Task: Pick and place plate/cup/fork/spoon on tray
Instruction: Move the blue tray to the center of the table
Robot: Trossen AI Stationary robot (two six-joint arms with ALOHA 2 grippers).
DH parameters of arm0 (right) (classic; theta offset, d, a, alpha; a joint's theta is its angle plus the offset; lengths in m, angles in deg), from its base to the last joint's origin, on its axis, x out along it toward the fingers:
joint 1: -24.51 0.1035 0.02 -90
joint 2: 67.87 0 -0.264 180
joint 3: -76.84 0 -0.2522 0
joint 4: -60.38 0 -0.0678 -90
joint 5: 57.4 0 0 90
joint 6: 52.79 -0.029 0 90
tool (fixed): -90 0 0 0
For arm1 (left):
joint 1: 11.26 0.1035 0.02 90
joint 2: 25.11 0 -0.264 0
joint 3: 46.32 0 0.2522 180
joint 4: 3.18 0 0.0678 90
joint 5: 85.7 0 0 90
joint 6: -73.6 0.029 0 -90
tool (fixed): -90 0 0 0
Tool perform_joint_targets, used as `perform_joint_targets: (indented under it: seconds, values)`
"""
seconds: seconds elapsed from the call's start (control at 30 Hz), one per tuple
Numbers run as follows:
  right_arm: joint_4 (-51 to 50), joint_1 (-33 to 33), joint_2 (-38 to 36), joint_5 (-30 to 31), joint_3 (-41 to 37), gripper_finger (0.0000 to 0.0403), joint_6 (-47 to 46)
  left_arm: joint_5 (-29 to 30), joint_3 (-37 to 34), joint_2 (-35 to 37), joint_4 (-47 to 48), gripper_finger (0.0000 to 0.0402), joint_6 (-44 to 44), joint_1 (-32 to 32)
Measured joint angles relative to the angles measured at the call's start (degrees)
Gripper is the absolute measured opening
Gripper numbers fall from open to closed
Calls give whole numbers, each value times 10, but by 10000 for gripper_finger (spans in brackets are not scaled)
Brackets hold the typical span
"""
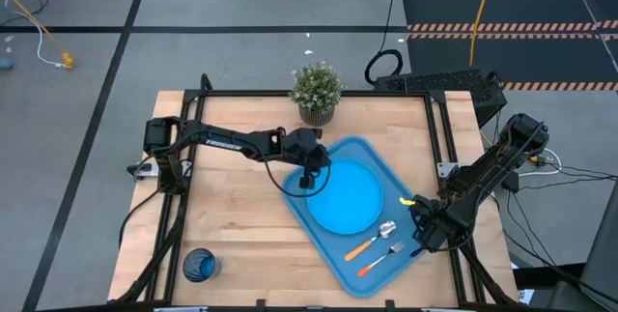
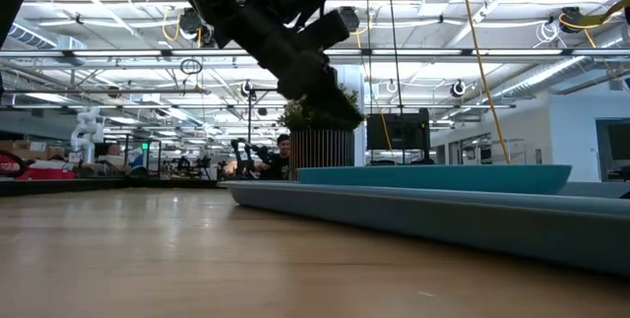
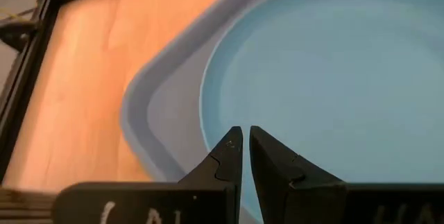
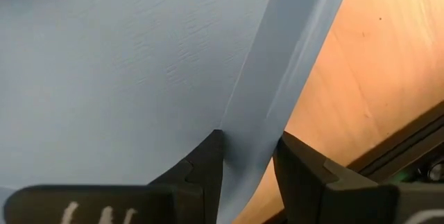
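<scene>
High view: the cup (image 1: 200, 266) sits at the table's (image 1: 232, 215) near left corner. On the tray (image 1: 372, 155), fork (image 1: 380, 258) and spoon (image 1: 371, 240) lie nearest, the right gripper (image 4: 248, 156) open astride the tray's right rim. Farther back, the left gripper (image 3: 245, 145), nearly closed and empty, hovers over the plate's (image 1: 346, 196) left edge.

smooth matt plastic tray (image 4: 125, 64), glossy plastic plate (image 3: 333, 71), wood table (image 1: 232, 215) w/ visible grain, translucent cup (image 1: 200, 266)

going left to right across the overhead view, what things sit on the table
cup → left hand → plate → spoon → fork → right hand, open around the tray rim
</scene>
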Motion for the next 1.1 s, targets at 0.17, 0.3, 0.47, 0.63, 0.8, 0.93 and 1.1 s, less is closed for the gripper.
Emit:
perform_joint_targets:
  seconds: [0.17, 0.3, 0.47, 0.63, 0.8, 0.93, 1.1]
  values:
    - [-1, -9, 0, 6, 0, 102, 23, -39, 0, 0, -36, 31, -15, 1]
    - [-5, -29, 1, 10, 5, 102, 58, -46, 0, 3, -60, 31, -26, 1]
    - [-4, -57, 1, 14, 9, 102, 97, -54, 0, 25, -68, 31, -28, 1]
    - [-5, -87, 1, 13, 9, 101, 130, -78, 0, 54, -69, 31, -28, 1]
    - [-5, -119, 1, 13, 9, 90, 160, -113, 0, 71, -62, 31, -30, 1]
    - [-5, -145, 0, 13, 10, 82, 186, -148, 0, 77, -63, 31, -31, 1]
    - [-5, -174, 0, 25, 10, 80, 225, -161, 0, 76, -57, 31, -37, 1]
